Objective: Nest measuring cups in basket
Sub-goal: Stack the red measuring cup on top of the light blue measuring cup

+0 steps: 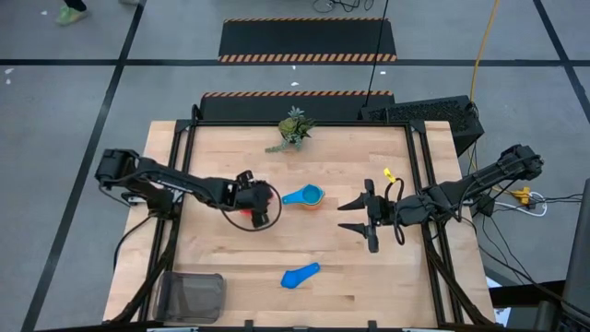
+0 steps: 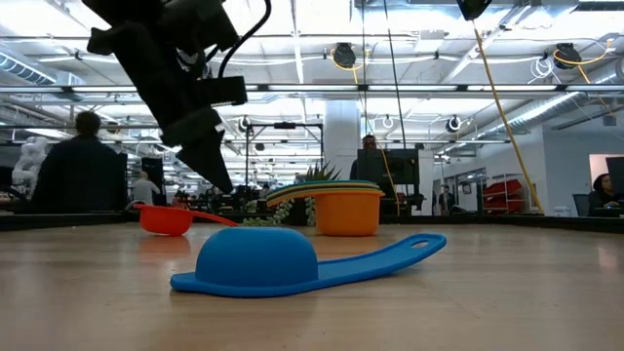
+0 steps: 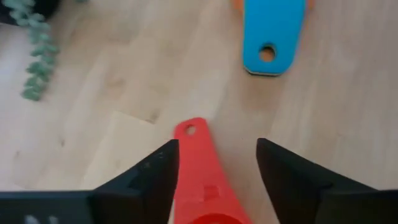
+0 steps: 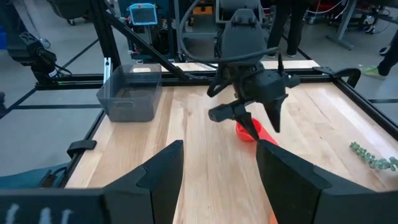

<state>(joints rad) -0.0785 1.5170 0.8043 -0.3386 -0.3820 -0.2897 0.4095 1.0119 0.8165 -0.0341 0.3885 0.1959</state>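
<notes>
On wooden table point(image 1: 304, 258), red cup point(image 3: 202, 180) between parted left fingers point(image 3: 146, 180), handle towards stacked cups point(image 1: 304, 195).

Left arm stretched rightward over the table, left gripper point(image 1: 267, 205) low, fingers parted. Right arm reaching leftward, right gripper point(image 1: 355, 218) spread open, empty.

a small leafy plant point(image 1: 291, 128) sits at the wooden table's point(image 1: 230, 267) far edge.
</notes>
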